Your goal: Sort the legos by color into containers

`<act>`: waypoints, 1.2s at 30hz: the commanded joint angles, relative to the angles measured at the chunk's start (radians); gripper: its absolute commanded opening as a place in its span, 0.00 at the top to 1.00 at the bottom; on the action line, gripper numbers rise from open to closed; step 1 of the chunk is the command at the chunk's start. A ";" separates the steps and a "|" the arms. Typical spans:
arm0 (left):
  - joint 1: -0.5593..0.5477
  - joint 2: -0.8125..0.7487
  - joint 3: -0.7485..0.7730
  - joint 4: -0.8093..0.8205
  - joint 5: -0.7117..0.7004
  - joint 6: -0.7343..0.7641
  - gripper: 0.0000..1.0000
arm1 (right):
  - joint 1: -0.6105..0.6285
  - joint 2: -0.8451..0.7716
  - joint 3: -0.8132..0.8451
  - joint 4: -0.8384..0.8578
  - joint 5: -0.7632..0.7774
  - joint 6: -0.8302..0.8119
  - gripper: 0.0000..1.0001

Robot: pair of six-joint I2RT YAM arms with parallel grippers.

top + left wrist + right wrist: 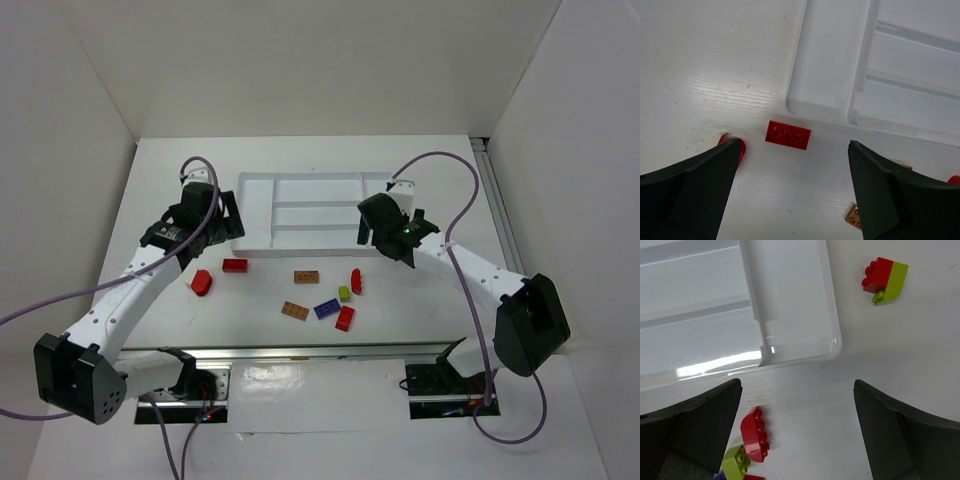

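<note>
Legos [306, 277] in grip: 0.
Left gripper [792, 160]: fingers spread wide, holding nothing, above the table [705, 75].
Right gripper [797, 390]: spread wide, holding nothing, by the tray [790, 300] corner.
Ahead of left: 1 flat red brick [787, 135] just beside the tray.
Below right: curved red brick [754, 435] against 1 lime brick [735, 462].
Other bricks: loose on the table near the tray.

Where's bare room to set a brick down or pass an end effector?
Free: strip between tray and back wall; table left of the left arm. Crowded: between tray and front rail, where loose bricks scatter; red-lime stack by tray's corner.
</note>
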 commanded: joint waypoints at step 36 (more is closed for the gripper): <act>-0.027 0.415 -0.058 0.038 0.027 -0.061 0.00 | -0.045 -0.007 -0.003 0.119 -0.126 -0.116 0.00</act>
